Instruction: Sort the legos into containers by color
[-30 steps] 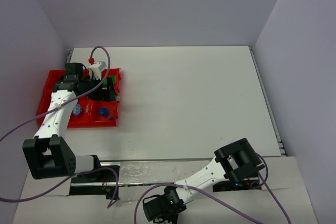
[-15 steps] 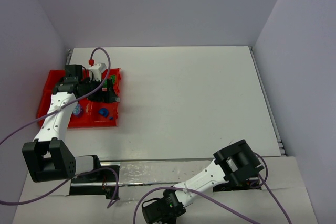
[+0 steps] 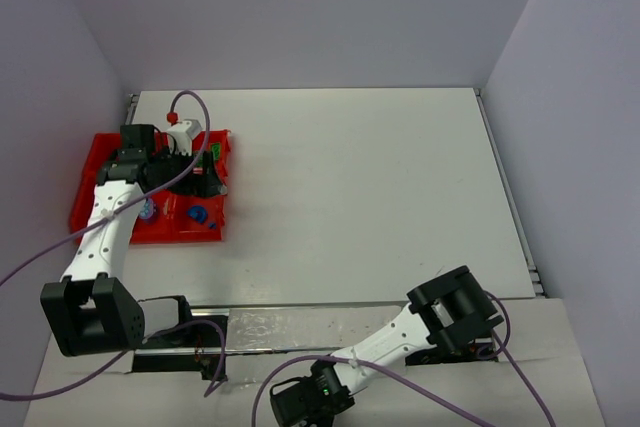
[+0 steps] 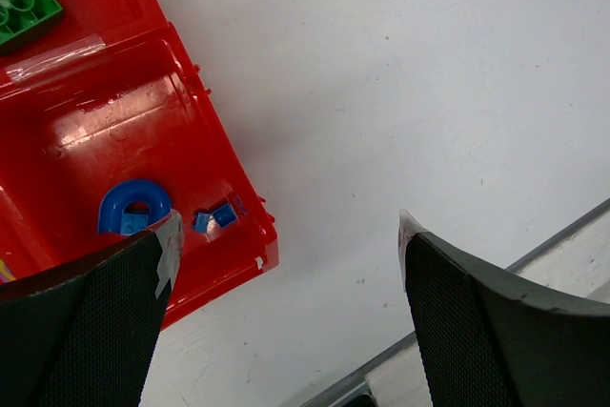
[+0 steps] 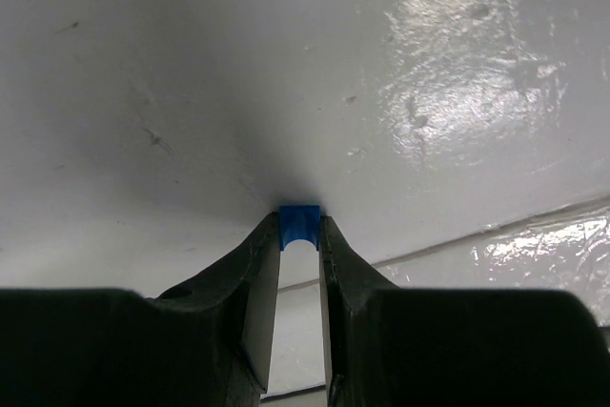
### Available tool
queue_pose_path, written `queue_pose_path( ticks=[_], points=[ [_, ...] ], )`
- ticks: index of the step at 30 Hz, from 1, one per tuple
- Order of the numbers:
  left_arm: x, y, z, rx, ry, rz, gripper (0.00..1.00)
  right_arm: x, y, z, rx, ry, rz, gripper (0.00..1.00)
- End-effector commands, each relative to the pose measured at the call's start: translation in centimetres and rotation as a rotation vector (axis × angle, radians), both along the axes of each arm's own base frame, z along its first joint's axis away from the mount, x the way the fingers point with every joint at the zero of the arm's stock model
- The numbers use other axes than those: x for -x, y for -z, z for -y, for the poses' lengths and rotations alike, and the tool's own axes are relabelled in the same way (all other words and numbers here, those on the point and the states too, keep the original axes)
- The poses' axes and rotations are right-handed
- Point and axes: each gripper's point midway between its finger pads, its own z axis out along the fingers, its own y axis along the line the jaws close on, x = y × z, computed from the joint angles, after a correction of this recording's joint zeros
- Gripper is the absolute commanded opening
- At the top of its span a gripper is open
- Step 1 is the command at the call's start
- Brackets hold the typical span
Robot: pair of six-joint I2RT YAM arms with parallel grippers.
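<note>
My right pincer [image 5: 298,228] is clamped on a tiny blue lego [image 5: 298,219] at the near edge of the surface [image 3: 380,177], left pincer [image 4: 288,234] gapes empty over far-left containers [image 4: 229,173] holding blue arch [image 4: 133,202], blue bits [image 4: 217,217], green block [image 4: 24,2]; I'd say nearly done.

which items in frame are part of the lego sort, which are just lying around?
Job: red containers; green block, blue arch, tiny blue bits in them; blue piece in the right pincer.
Lying about: purple cable, white table.

Overhead rear view, close wrist views, containers [image 3: 88,187] shared
</note>
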Motion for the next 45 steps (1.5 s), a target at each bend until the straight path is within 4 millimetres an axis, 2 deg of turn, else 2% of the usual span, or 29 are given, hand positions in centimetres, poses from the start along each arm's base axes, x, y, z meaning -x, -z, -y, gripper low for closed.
queue_pose_path(
  ticks=[1, 2, 3, 5, 7, 8, 10, 11, 14, 17, 19, 20, 22, 25, 28, 32, 35, 38, 41, 45],
  points=[
    [0.3, -3.0, 0.2, 0.004, 0.022, 0.127, 0.99, -1.6, -3.2, -2.4, -0.104, 0.141, -0.015, 0.00],
    [0.3, -3.7, 0.2, 0.004, 0.021, 0.156, 0.99, -3.3, -4.7, -3.4, -0.128, 0.225, -0.043, 0.00],
    [0.2, -4.2, 0.2, 0.005, 0.019, 0.172, 0.99, -3.8, -5.1, -3.6, -0.132, 0.258, -0.052, 0.00],
    [-0.2, -5.2, 0.1, 0.016, -0.005, 0.203, 0.99, -7.3, -7.4, -5.1, -0.178, 0.409, -0.098, 0.00],
    [-0.6, -6.2, 0.0, 0.035, -0.030, 0.229, 0.99, -10.9, -10.5, -6.7, -0.250, 0.561, -0.153, 0.00],
    [-0.6, -6.9, 0.1, 0.056, -0.045, 0.244, 0.99, -13.7, -11.4, -7.2, -0.273, 0.657, -0.175, 0.00],
    [-0.8, -8.2, 0.4, 0.091, -0.045, 0.292, 0.99, -16.8, -14.2, -8.1, -0.335, 0.807, -0.254, 0.00],
    [-0.8, -8.7, 0.7, 0.111, -0.035, 0.308, 0.99, -18.2, -15.0, -8.2, -0.353, 0.867, -0.288, 0.00],
    [-0.2, -10.7, 2.3, 0.229, -0.006, 0.335, 0.99, -25.0, -18.5, -8.5, -0.433, 1.158, -0.465, 0.00],
    [1.5, -11.6, 4.1, 0.301, 0.110, 0.334, 0.99, -30.7, -20.1, -7.8, -0.418, 1.418, -0.696, 0.00],
    [1.5, -12.2, 4.4, 0.328, 0.125, 0.378, 0.99, -34.3, -21.3, -7.8, -0.408, 1.551, -0.883, 0.00],
    [1.3, -12.6, 4.5, 0.329, 0.131, 0.405, 0.99, -34.6, -21.5, -7.9, -0.410, 1.555, -0.897, 0.00],
    [1.5, -12.1, 5.1, 0.348, 0.188, 0.415, 0.99, -37.9, -21.7, -7.3, -0.353, 1.651, -1.107, 0.00],
    [1.3, -11.1, 6.0, 0.360, 0.257, 0.411, 0.97, -40.1, -21.8, -7.2, -0.303, 1.689, -1.294, 0.00],
    [1.9, -9.9, 8.1, 0.312, 0.373, 0.447, 0.95, -41.3, -21.6, -7.5, -0.231, 1.684, -1.460, 0.00],
    [3.9, -7.8, 11.1, 0.246, 0.541, 0.579, 0.92, -41.5, -21.6, -7.4, -0.115, 1.627, -1.679, 0.00],
    [5.1, -6.7, 11.9, 0.287, 0.601, 0.595, 0.87, -41.0, -22.0, -7.3, -0.013, 1.604, -1.818, 0.00],
    [4.3, -5.9, 11.9, 0.270, 0.581, 0.613, 0.78, -41.0, -22.1, -7.2, 0.009, 1.590, -1.855, 0.00],
    [3.8, -5.5, 12.0, 0.273, 0.571, 0.602, 0.77, -41.1, -22.2, -7.3, 0.072, 1.620, -1.916, 0.00],
    [2.8, -5.1, 12.4, 0.281, 0.548, 0.591, 0.76, -41.7, -21.1, -7.6, 0.153, 1.675, -1.976, 0.00]
  ],
)
